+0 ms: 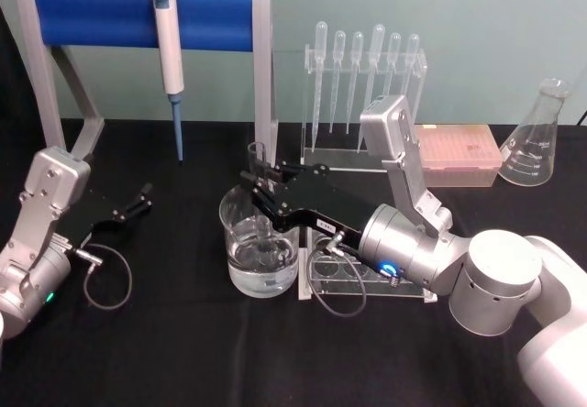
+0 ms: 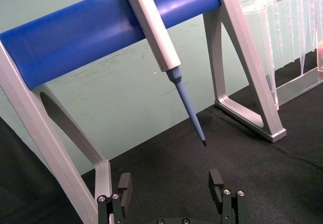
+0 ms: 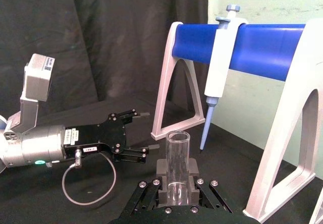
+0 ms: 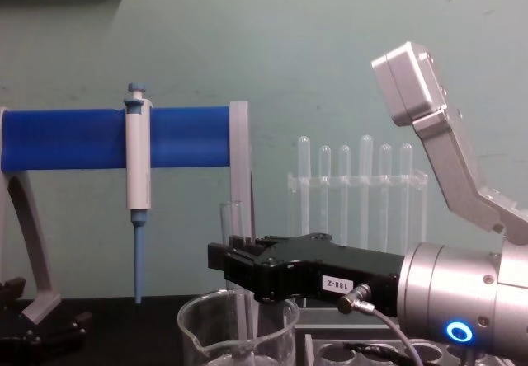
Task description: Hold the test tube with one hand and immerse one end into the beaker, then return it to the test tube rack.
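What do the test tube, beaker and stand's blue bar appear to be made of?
The test tube, held by the right gripper over the beaker, looks like clear glass; you see through it. The beaker too: glinting rim, liquid visible inside. The blue bar: satin, faintly creased covering, perhaps plastic. The left gripper idles, open.

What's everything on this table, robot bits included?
test tube: one, clear, upright in right gripper, lower end inside beaker
beaker: one, clear, water inside, front centre
test tube rack: one, clear, right of beaker
stand: one, blue bar, grey legs, back left
pipette: one, white, blue tip, hanging on stand
droppers: six, clear, racked at back
box: one, pink, back right
flask: one, clear, far right
cloth: one, black, under everything
left gripper: one, black, open, at left
right gripper: one, black, shut on test tube above beaker
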`<action>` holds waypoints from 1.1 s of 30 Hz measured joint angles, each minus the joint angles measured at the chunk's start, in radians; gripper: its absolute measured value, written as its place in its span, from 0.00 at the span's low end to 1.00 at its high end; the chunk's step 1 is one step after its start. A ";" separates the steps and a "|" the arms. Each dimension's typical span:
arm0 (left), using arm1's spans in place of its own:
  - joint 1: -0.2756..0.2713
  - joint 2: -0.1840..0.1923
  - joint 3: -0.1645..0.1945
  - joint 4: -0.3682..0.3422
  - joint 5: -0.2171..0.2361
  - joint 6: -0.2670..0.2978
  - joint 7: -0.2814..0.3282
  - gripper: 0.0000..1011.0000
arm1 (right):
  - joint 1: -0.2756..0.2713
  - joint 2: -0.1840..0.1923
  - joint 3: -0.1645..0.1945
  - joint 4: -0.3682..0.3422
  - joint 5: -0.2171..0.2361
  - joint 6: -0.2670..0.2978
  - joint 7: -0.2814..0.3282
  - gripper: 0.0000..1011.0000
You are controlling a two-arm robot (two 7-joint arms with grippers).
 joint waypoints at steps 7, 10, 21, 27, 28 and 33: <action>0.000 0.000 0.000 0.000 0.000 0.000 0.000 0.99 | 0.000 0.000 0.000 0.000 0.000 0.000 0.000 0.22; 0.000 0.000 0.000 0.000 0.000 0.000 0.000 0.99 | 0.000 0.000 0.000 0.000 0.000 0.000 0.000 0.22; 0.000 0.000 0.000 0.000 0.000 0.000 0.000 0.99 | 0.000 0.000 0.000 0.000 0.000 0.000 0.000 0.22; 0.000 0.000 0.000 0.000 0.000 0.000 0.000 0.99 | 0.000 0.000 0.000 0.000 0.000 0.000 0.000 0.22; 0.000 0.000 0.000 0.000 0.000 0.000 0.000 0.99 | 0.000 0.000 0.000 0.000 0.000 0.000 0.000 0.22; 0.000 0.000 0.000 0.000 0.000 0.000 0.000 0.99 | 0.000 0.000 0.000 0.000 0.000 0.000 0.000 0.22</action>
